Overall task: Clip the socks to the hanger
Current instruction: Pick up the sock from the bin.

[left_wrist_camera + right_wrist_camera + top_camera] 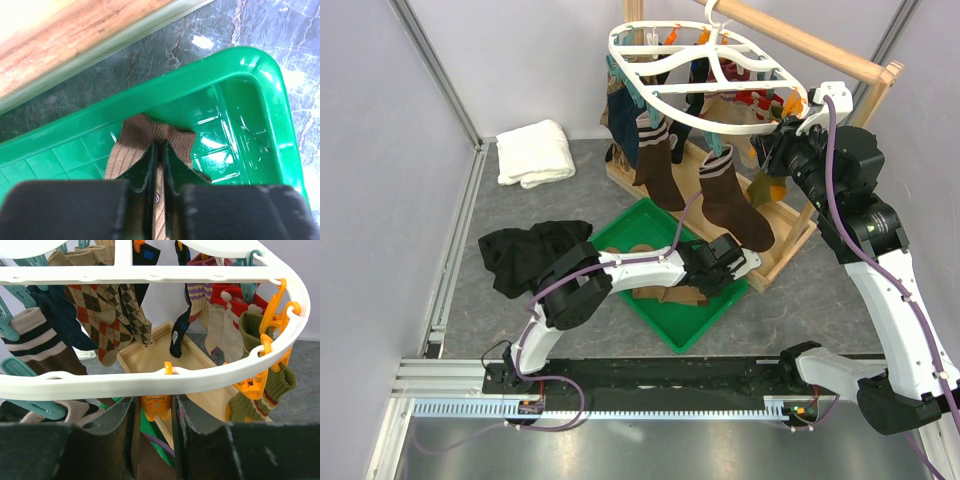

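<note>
The white oval hanger (720,118) hangs from the wooden rail with several socks clipped under it, among them two dark brown ones (730,205). Its rim (200,375) crosses the right wrist view. My right gripper (154,405) is raised to that rim, shut on an orange clip (156,407) that dangles from it. Down in the green tray (705,318), my left gripper (160,147) is shut on a tan sock (135,137) with a brown cuff, pinching the ribbed cloth between its fingers. More tan sock cloth (665,295) lies beside it in the tray.
The wooden rail stand (790,240) has its base right behind the tray's far wall (270,100). A black cloth heap (525,255) lies left of the tray. A folded white towel (535,152) sits at the back left. An olive sock (272,387) hangs near my right gripper.
</note>
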Robot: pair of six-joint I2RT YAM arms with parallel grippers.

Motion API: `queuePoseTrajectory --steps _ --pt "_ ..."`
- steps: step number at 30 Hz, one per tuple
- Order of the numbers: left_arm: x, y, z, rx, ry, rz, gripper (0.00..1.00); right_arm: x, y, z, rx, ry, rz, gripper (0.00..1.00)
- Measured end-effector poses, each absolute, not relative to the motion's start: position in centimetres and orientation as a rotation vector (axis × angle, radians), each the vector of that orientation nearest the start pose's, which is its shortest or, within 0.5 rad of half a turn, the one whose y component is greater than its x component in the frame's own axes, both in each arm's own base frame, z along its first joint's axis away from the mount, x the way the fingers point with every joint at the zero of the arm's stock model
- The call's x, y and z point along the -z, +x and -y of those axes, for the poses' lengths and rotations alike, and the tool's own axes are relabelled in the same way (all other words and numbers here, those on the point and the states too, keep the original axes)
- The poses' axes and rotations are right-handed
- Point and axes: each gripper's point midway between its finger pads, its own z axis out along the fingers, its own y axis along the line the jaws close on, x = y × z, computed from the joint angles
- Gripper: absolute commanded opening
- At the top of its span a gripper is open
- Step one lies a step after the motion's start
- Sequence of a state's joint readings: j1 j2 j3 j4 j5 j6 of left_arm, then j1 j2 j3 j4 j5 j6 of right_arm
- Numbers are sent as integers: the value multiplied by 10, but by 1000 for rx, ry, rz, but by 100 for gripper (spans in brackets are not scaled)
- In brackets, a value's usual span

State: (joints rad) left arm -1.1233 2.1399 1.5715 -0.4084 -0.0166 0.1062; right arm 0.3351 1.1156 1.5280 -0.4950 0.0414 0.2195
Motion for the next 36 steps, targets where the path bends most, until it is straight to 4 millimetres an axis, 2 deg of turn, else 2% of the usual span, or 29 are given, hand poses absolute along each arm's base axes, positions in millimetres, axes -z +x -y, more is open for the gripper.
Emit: queuePoseTrajectory --steps 2,5,8,11,16,18,24,27,30,36 --pt "-27 225 452 373 1485 -2114 2 -443 330 -117 -387 -65 -1666 0" --pt "-32 219 439 366 1485 -2120 2 -443 330 -117 -387 -65 -1666 0" --pt "-49 214 424 360 1464 -2116 2 -442 330 -117 -387 -65 -1668 0" --pt "-86 216 416 371 1400 -2066 2 -442 331 -117 -386 -65 -1669 0" --pt "-175 226 403 426 1214 -1910 2 -442 331 -117 -383 -69 -1669 0" --pt "-200 229 397 447 1155 -1868 2 -442 331 -117 -382 -70 -1669 0" --pt "-248 236 372 482 1020 -1800 2 -442 331 -117 -383 -70 -1668 0" --pt "-277 228 366 545 973 -1748 2 -443 330 -117 -385 -73 -1667 0" --pt "-318 215 361 655 922 -1654 2 -442 330 -118 -388 -76 -1672 0" --pt "-402 171 342 897 886 -1405 2 -443 329 -118 -392 -77 -1675 0"
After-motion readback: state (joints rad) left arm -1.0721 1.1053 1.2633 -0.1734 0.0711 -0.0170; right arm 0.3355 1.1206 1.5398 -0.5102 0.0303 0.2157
